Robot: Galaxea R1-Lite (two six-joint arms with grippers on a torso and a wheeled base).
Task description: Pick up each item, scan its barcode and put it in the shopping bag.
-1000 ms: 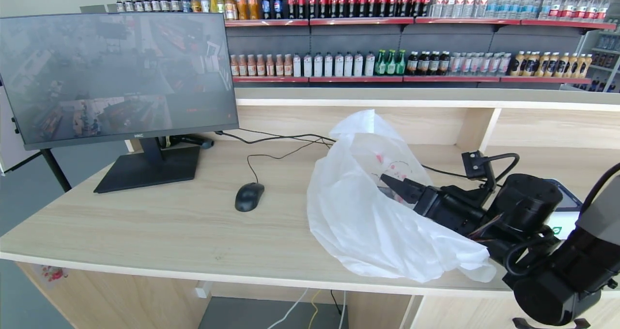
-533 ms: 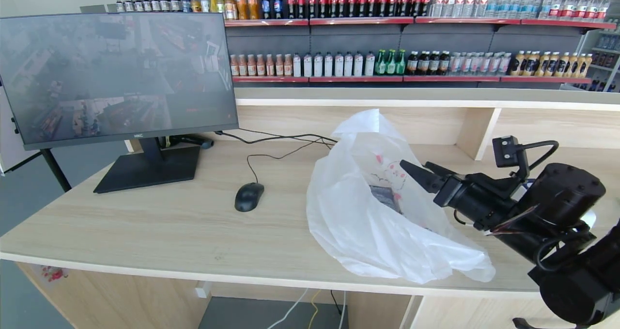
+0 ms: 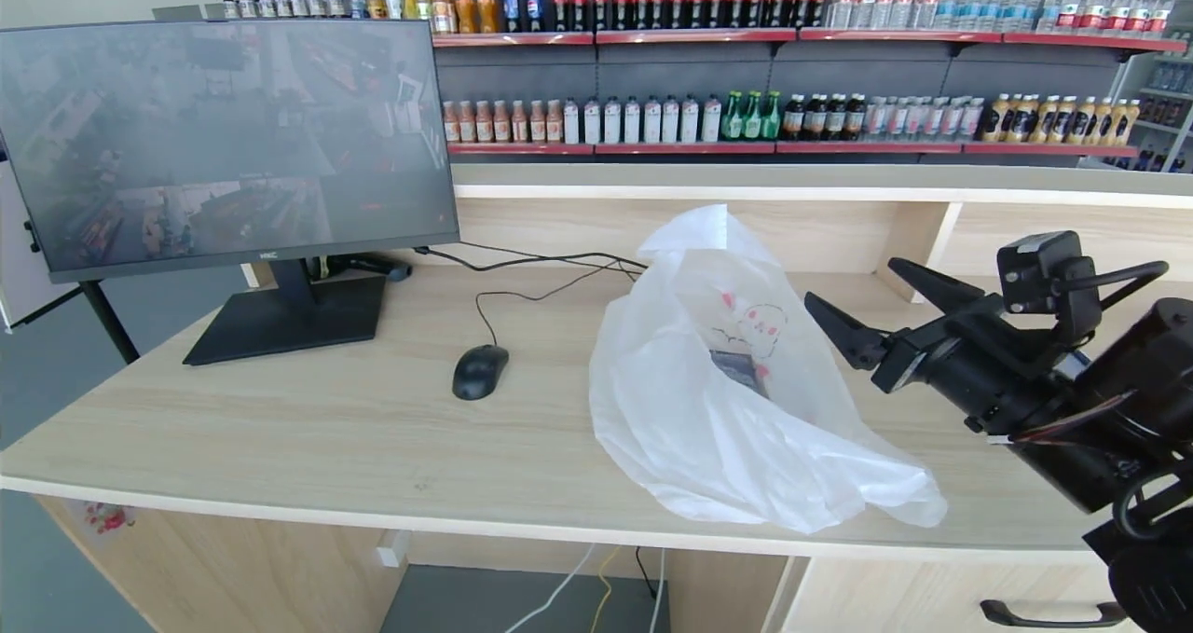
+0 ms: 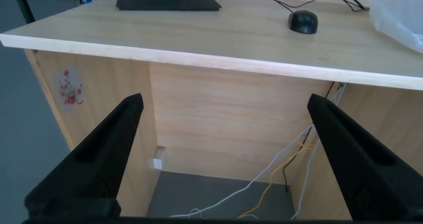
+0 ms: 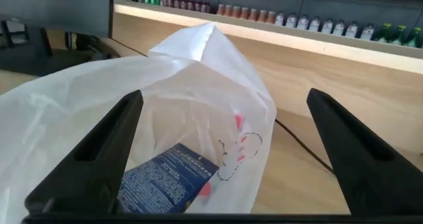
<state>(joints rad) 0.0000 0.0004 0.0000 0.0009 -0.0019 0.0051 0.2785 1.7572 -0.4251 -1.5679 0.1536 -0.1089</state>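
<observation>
A white plastic shopping bag (image 3: 736,400) lies slumped on the wooden counter (image 3: 326,428), its mouth facing right. Inside it rests a dark blue packet (image 3: 741,370), also seen as the blue packet (image 5: 168,181) through the bag's opening (image 5: 198,105). My right gripper (image 3: 862,302) hovers open and empty just right of the bag's mouth, above the counter. My left gripper (image 4: 225,158) is open and empty, held low in front of the counter's front panel (image 4: 225,118), just above the edge's height.
A monitor (image 3: 224,148) on a black stand is at the counter's left, with a black mouse (image 3: 480,372) and cables beside the bag. A raised wooden ledge (image 3: 820,195) runs behind. Bottle shelves fill the background. A drawer handle (image 3: 1049,614) sits below right.
My right gripper has drawn back out of the bag, rising up and to the right. The blue packet stays inside the bag. The head view has shifted slightly.
</observation>
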